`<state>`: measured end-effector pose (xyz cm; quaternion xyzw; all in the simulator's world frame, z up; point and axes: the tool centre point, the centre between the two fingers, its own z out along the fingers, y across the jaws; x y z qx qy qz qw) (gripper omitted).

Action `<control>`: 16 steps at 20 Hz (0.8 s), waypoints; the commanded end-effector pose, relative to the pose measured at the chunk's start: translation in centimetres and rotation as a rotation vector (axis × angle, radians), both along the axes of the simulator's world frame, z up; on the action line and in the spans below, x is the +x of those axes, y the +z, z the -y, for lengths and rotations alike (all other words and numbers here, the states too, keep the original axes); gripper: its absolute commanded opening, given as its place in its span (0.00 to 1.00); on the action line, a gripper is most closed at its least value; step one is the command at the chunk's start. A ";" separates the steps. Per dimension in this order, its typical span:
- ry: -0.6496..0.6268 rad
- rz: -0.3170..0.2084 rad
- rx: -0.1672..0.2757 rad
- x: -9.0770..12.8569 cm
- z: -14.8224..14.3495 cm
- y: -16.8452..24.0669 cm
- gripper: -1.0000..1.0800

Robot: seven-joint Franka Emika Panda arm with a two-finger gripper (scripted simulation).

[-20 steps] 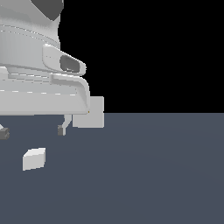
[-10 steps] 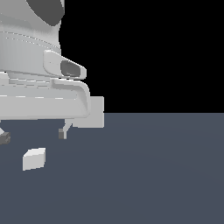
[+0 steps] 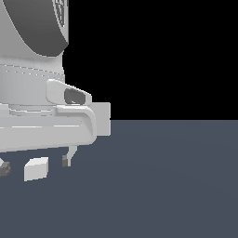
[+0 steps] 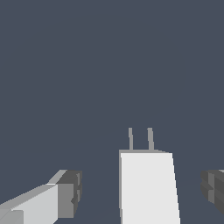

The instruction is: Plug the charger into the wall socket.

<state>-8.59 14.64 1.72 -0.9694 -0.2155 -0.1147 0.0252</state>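
Observation:
The charger [image 3: 36, 168] is a small off-white block lying on the dark floor at the exterior view's left. In the wrist view the charger [image 4: 148, 186] shows two thin prongs [image 4: 140, 139] at one end. My gripper [image 3: 35, 163] is open and low over the charger, with one finger [image 3: 66, 159] on each side of it. In the wrist view the gripper [image 4: 142, 192] straddles the block, with gaps between the block and both fingertips [image 4: 70, 192]. The wall socket [image 3: 104, 119] stands behind my hand; only its edge shows, its centre is hidden.
My large white hand and arm [image 3: 42, 116] fill the exterior view's left and hide most of the socket. The dark blue-grey floor [image 3: 167, 186] stretches to the exterior view's right. The background above is black.
My hand has come down toward the floor, so the open fingers now flank the charger. The charger and the socket have not moved.

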 end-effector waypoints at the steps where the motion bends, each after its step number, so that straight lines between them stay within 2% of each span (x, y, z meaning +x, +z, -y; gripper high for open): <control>1: 0.000 0.001 0.000 0.1 0.0 -0.4 0.96; 3: 0.000 0.001 0.000 0.1 0.0 -0.5 0.96; 4: 0.000 0.001 0.000 0.1 0.0 -0.5 0.00; 16: -0.004 0.001 0.001 0.1 0.0 -0.5 0.00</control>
